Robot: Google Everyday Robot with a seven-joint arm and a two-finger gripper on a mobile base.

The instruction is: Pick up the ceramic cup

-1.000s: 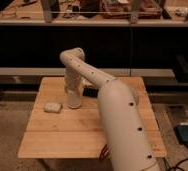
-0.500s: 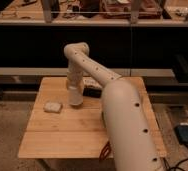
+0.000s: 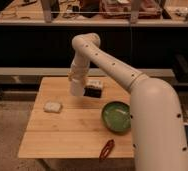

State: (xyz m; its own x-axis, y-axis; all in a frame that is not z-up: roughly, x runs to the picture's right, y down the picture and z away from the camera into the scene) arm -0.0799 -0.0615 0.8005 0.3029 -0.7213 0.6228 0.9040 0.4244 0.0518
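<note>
Item: wooden surface (image 3: 62, 135), rectangular, pale planks, seen from above and in front; its near edge ran along the bottom of the view, its far edge lay just before a dark shelf front.

Item: robot arm (image 3: 117, 70), white, entering from the lower right, rising over the right side of the surface, bending at an elbow near the top centre and dropping straight down; the hand (image 3: 77, 90) hung at the end of this drop, above the far-left part of the surface; whether its fingers were spread or closed could not be told, as the wrist and the white form below it merged.

Item: ceramic cup (image 3: 77, 88), white; it appeared as the pale cylindrical shape at the tip of the hand, over the far centre-left of the surface; whether it rested on the wood or was lifted could not be told.

Item: dark block (image 3: 93, 90) with a light top, just right of the hand, close to the far edge.

Item: pale sponge-like block (image 3: 52, 106), flat, left of centre, near the left edge, apart from the hand.

Item: green bowl (image 3: 116, 116), wide, on the right half, partly behind the arm.

Item: small reddish object (image 3: 107, 148) at the near edge, right of centre; kind not discernible.

Open room: bare wood across the near-left quarter and the centre, between sponge-like block and bowl.
</note>
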